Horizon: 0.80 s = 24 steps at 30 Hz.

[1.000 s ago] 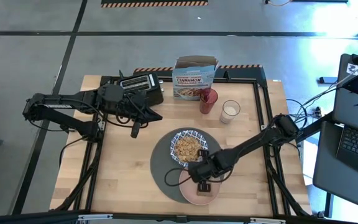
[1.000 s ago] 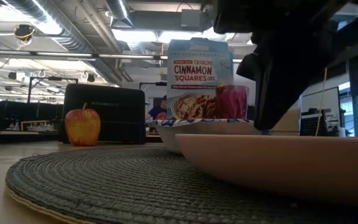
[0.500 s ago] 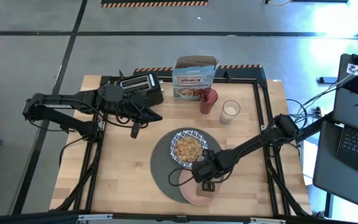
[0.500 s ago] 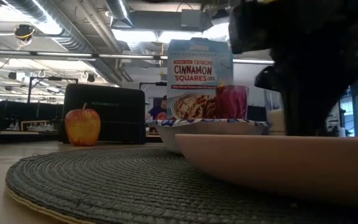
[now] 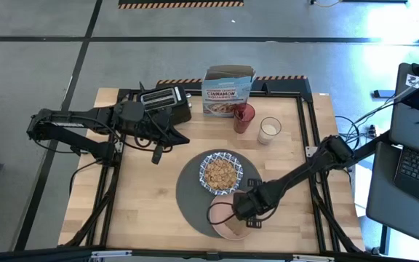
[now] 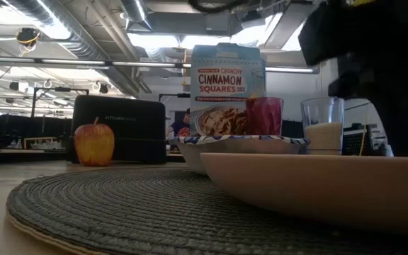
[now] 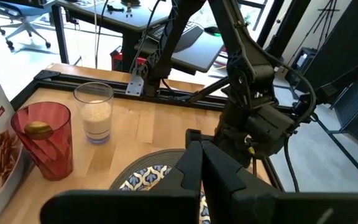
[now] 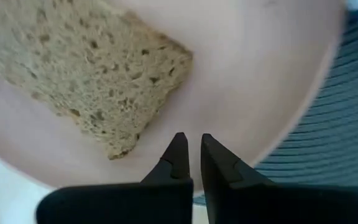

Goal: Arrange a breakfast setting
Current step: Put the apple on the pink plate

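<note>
Your right hand [image 5: 251,220], fingers closed and holding nothing, hovers at lower centre directly over the salmon-pink plate [image 5: 222,228] bearing toast [image 8: 86,68].

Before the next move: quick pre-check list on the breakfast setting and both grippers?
1. Right gripper empty: ok, fingers shut on nothing, over the salmon-pink plate.
2. Brown bread slice on the plate: ok, lying flat.
3. Blue-and-white patterned bowl on the round dark-grey woven mat: ok, holds cereal.
4. Plate fully on the mat: not ok, it overhangs the mat's edge nearest the table's front.
5. Red tumbler and milk glass upright: ok, standing beyond the mat.
6. Left gripper clear of the setting: ok, shut, near the black toaster.
7. Small gold spoon placed: no, it stands in the red tumbler.
</note>
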{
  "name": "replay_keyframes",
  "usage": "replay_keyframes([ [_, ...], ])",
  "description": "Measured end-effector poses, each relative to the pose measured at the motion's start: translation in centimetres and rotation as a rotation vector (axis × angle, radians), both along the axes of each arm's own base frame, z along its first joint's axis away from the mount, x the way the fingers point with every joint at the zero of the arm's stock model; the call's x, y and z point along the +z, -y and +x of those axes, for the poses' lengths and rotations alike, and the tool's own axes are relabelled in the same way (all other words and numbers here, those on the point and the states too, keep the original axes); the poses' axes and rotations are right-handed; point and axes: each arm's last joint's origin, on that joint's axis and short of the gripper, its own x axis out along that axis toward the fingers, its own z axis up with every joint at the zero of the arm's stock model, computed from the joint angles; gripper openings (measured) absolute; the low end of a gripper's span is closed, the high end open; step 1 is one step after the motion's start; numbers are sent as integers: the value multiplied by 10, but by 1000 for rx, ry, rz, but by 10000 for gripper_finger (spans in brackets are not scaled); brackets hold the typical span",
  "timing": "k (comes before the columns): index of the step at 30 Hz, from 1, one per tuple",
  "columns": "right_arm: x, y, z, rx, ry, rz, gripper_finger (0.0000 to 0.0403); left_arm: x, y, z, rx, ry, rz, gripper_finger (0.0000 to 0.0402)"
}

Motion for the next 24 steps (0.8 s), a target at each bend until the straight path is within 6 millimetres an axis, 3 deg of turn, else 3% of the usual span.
replay_keyframes([
  [6, 40, 14, 3, -30, 82, -82, 0, 5, -1, -6, 29, 25, -19, 0],
  [14, 117, 37, 21, -4, 416, -277, 1, 22, -8, -43, 203, 95, -15, 0],
  [20, 157, 62, 47, 50, 624, -360, 1, 5, -16, -79, 439, -127, -49, 0],
  [24, 165, 81, 64, 104, 713, -317, 1, -16, -19, -93, 555, -341, -119, 0],
])
